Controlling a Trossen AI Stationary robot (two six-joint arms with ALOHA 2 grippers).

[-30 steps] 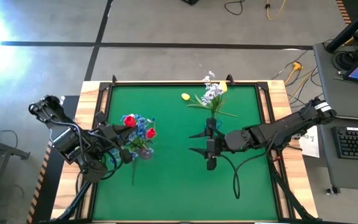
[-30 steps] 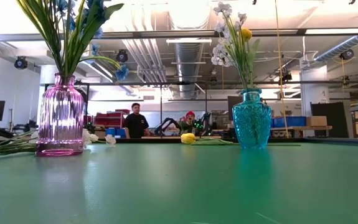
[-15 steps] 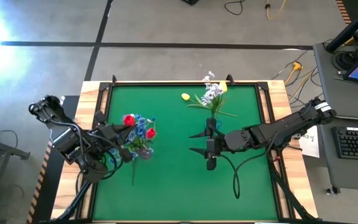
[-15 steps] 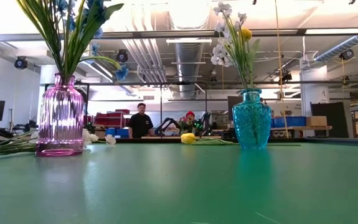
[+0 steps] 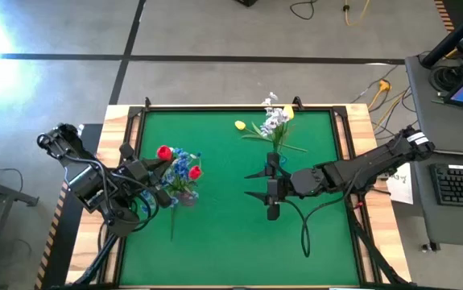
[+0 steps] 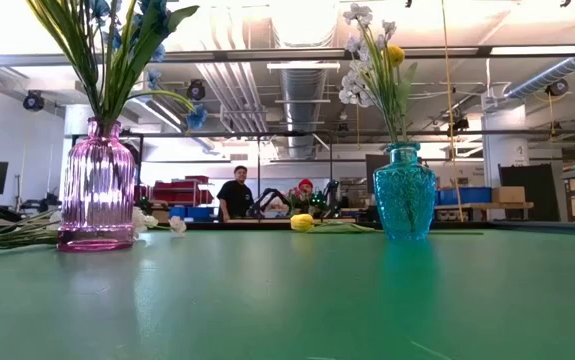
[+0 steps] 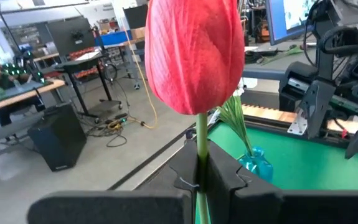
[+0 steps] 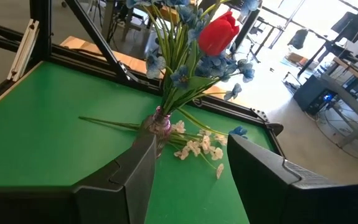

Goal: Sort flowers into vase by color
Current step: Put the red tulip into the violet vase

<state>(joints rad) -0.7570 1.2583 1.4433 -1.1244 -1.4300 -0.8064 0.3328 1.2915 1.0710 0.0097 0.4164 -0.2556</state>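
red tulip [image 7: 194, 56] bud top and lower stem beyond the picture's edge

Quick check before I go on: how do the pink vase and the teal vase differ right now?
The pink vase is ribbed, clear pink glass; the teal vase is textured blue-green glass. The pink vase holds blue flowers and a red bud; the teal vase holds white clusters and a yellow bud. The pink vase stands by the left arm, the teal vase toward the table's far edge. Both stand upright.

Bright, even overhead light; strong glare top-left of high view; blown-out ceiling in low view.
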